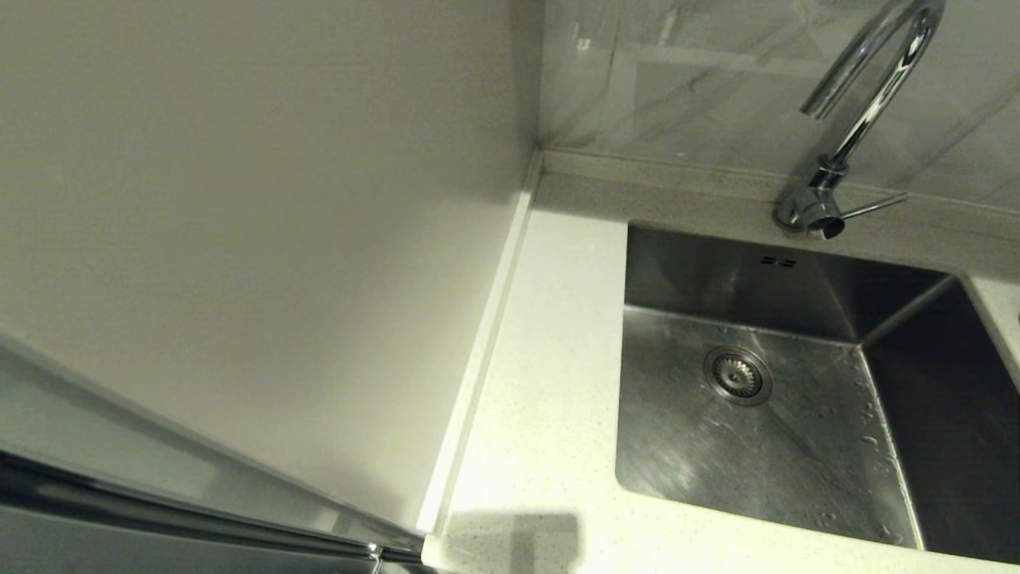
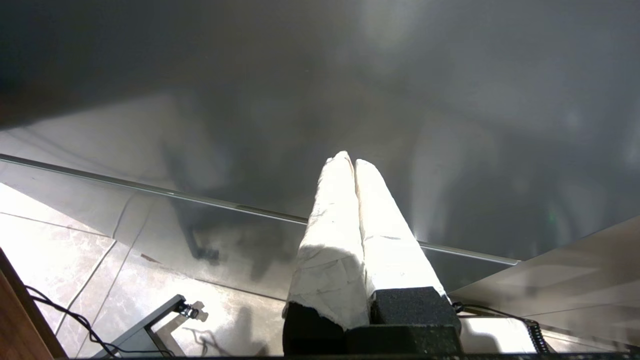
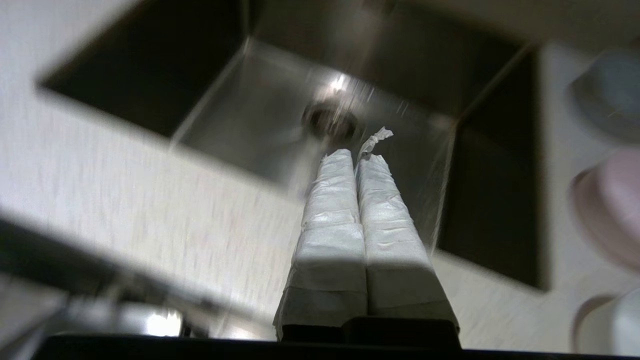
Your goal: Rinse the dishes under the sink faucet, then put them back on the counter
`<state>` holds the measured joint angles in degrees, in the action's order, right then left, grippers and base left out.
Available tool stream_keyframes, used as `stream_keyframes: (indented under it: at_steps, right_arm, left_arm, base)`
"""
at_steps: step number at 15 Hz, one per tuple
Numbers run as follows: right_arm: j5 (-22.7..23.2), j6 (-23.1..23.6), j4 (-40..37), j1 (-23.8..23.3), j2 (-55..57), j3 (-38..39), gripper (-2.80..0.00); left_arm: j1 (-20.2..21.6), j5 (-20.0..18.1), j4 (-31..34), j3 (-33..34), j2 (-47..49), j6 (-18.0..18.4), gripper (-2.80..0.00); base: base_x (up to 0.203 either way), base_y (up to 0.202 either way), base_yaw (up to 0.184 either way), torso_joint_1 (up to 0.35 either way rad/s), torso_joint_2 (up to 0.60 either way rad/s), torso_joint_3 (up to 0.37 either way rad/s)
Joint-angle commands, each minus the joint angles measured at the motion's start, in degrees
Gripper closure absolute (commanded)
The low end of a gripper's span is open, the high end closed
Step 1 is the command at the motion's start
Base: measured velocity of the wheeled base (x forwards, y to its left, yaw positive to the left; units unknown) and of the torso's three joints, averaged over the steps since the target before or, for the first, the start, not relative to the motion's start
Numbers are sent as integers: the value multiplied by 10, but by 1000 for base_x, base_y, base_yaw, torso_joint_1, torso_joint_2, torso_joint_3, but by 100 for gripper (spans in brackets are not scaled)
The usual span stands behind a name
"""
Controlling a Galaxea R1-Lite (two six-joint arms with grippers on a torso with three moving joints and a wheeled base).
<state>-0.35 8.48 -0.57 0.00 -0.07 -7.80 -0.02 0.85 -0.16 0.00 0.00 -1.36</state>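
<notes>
The steel sink (image 1: pixel 797 454) with its round drain (image 1: pixel 737 375) is set into the cream counter (image 1: pixel 542 383); the chrome faucet (image 1: pixel 865 112) rises behind it. No bowl and no gripper shows in the head view. In the right wrist view my right gripper (image 3: pixel 356 156) is shut and empty, hovering over the counter (image 3: pixel 150 200) in front of the sink (image 3: pixel 260 110). Beside the sink stand the grey-blue bowl (image 3: pixel 607 95), the pink bowl (image 3: pixel 612 205) and the white bowl (image 3: pixel 615 325). My left gripper (image 2: pixel 352 159) is shut on nothing, parked low over the floor.
A plain beige wall panel (image 1: pixel 279 239) borders the counter on the left. Water drops lie on the sink floor (image 1: pixel 868 414). A grey metal front (image 2: pixel 350 75) and floor tiles (image 2: pixel 60 235) with a cable fill the left wrist view.
</notes>
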Motion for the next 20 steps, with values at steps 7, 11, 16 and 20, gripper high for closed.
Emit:
stream_keyframes:
  at_steps: [7,11,16,20]
  right_arm:
    - [-53,-102,-50,0,1,-152,0]
    - [-23,-12,49,0,1,60,0]
    - [14,-66,-1,0,1,78,0]
    - [10,-70,0,0,1,77,0]
  left_arm:
    - [0,0,0,0,-2,0,0]
    - [0,0,0,0,-2,0,0]
    - [0,0,0,0,-2,0,0]
    - [0,0,0,0,-2,0,0]
  base:
    - [0,0,0,0,0,0]
    - [0,0,0,0,0,0]
    - [0,0,0,0,0,0]
    - [0,0,0,0,0,0]
